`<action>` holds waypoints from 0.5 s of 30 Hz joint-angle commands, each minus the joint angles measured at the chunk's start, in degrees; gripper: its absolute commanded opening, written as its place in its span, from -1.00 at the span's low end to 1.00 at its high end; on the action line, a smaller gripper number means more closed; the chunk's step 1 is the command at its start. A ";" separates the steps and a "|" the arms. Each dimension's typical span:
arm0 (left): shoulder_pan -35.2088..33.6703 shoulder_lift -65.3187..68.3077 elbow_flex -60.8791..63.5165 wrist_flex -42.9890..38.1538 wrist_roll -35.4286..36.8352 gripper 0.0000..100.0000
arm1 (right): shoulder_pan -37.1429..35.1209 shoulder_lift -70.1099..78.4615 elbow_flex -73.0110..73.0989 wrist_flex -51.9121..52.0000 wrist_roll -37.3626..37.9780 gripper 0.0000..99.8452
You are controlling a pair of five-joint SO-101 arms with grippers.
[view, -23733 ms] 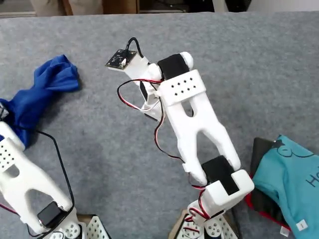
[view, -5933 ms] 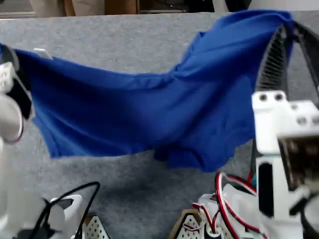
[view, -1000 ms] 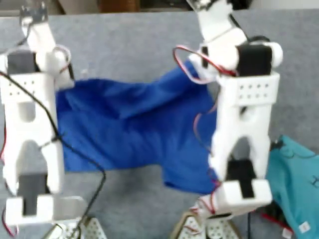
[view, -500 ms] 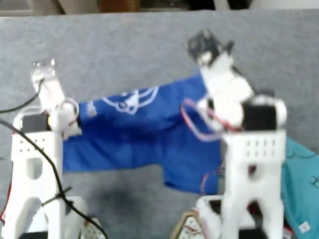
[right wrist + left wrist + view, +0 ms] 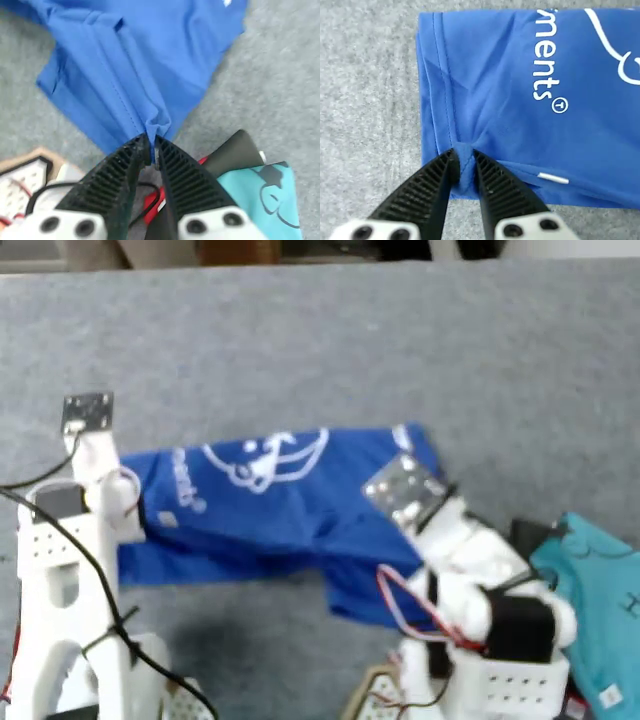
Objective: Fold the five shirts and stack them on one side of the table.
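Observation:
A blue shirt [image 5: 270,500] with white print lies doubled over across the middle of the grey table. My left gripper [image 5: 463,167] is shut on a pinch of the blue shirt [image 5: 520,95] at its hemmed edge, at the shirt's left end in the high view. My right gripper [image 5: 151,145] is shut on a fold of the blue shirt [image 5: 145,65] at its other end, low over the table's front right. A teal shirt [image 5: 600,600] sits folded at the right edge on top of dark and red garments [image 5: 225,155].
Both white arms [image 5: 70,570] stand at the front of the table, their bases at the bottom edge. A tan base plate [image 5: 25,170] lies under the right arm. Bare grey cloth [image 5: 320,340] stretches behind the shirt.
Both arms have drawn back toward the table's front and come down, carrying the shirt's far edge over toward the front so it lies doubled with the white print on top.

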 commanded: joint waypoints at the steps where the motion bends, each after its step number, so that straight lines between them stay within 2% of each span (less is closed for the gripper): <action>1: 2.81 -1.36 0.18 -0.62 -0.26 -0.96 | 1.63 0.57 0.31 0.62 1.67 -0.99; 12: 4.66 -0.92 2.90 -1.05 -0.53 -0.95 | 2.15 0.84 2.07 0.88 6.95 -0.98; 15: 2.73 -1.45 3.52 -0.53 -0.62 -0.73 | 2.95 0.84 3.12 1.05 8.97 -0.78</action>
